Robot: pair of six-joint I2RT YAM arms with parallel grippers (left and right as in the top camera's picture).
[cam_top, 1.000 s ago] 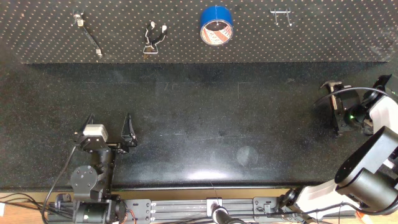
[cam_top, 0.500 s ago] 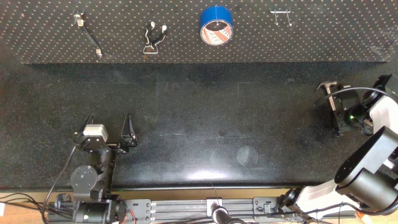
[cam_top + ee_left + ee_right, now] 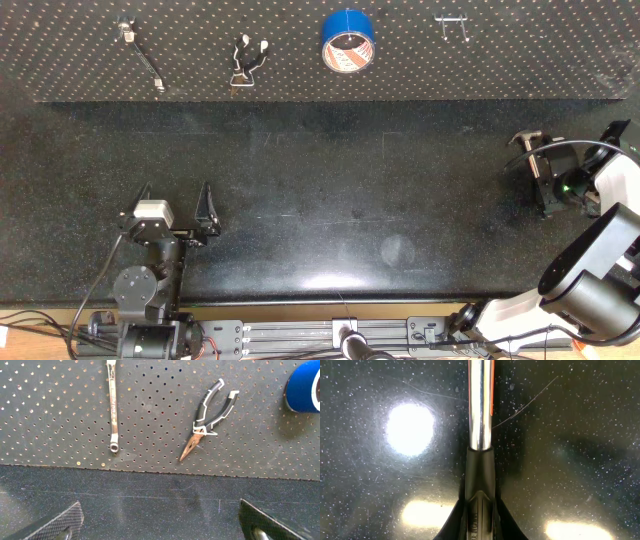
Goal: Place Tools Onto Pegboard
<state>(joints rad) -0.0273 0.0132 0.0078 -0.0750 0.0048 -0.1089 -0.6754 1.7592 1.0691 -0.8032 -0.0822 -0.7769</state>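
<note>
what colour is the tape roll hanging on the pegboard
Blue. The tape roll shows best in the top view.

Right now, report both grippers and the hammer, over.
Left gripper: jaws open, raised over table. Right gripper: shut on hammer, far right. Free hook on pegboard; nothing in between.

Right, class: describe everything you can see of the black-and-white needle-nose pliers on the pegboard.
The needle-nose pliers have black handles with white trim, slightly spread, and long tapered metal jaws that look closed. They hang tilted on the dark perforated pegboard, tip toward the black worktop, between the silver wrench and the blue tape roll, touching neither. What holds them cannot be made out.
</note>
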